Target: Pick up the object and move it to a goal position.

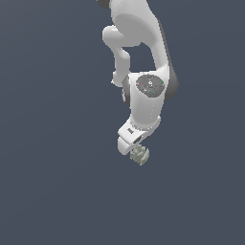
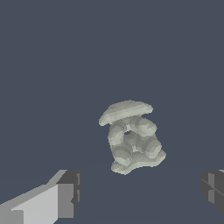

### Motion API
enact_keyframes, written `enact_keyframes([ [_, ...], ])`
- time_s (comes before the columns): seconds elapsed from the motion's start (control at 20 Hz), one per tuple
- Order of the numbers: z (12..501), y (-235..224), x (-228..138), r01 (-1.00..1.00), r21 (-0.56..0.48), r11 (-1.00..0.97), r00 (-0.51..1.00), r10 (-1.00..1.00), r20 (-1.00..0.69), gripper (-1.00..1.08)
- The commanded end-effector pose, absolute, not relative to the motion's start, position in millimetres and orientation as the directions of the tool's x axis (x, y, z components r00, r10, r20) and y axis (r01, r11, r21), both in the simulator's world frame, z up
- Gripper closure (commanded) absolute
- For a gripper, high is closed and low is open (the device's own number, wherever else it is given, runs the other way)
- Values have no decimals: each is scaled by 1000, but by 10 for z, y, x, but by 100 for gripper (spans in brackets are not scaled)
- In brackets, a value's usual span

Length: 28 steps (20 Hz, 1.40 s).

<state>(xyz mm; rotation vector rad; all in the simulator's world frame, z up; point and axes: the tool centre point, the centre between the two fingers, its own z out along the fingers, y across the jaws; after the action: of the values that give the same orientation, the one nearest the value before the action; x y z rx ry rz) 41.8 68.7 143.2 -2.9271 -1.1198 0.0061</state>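
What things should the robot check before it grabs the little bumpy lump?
1. Gripper open: ok, the two fingers stand wide apart in the wrist view.
2. Lump between the fingers: not yet, it lies ahead of the fingertips.
3. Nothing held yet: ok, neither finger touches the lump.
4. Gripper low enough to close: cannot tell; in the exterior view the gripper is right next to the lump, but height is unclear.
5. Lump's pose steady: cannot tell, its shape is irregular.
6. Goal position: cannot tell, no marker shows in either view.
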Motion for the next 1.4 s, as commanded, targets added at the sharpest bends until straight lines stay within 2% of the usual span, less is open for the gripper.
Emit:
enact_keyframes([
  [0.0, 1411, 714, 455, 718, -6, -696, 696, 718, -1, -92],
  [0.6, 1352, 785, 552, 835, 0, -551, 551, 835, 0, -92],
  [1.0, 1311, 785, 555, 839, 0, -545, 545, 839, 0, -92],
  [1.35, 975, 791, 544, 841, 0, -541, 541, 841, 0, -92],
])
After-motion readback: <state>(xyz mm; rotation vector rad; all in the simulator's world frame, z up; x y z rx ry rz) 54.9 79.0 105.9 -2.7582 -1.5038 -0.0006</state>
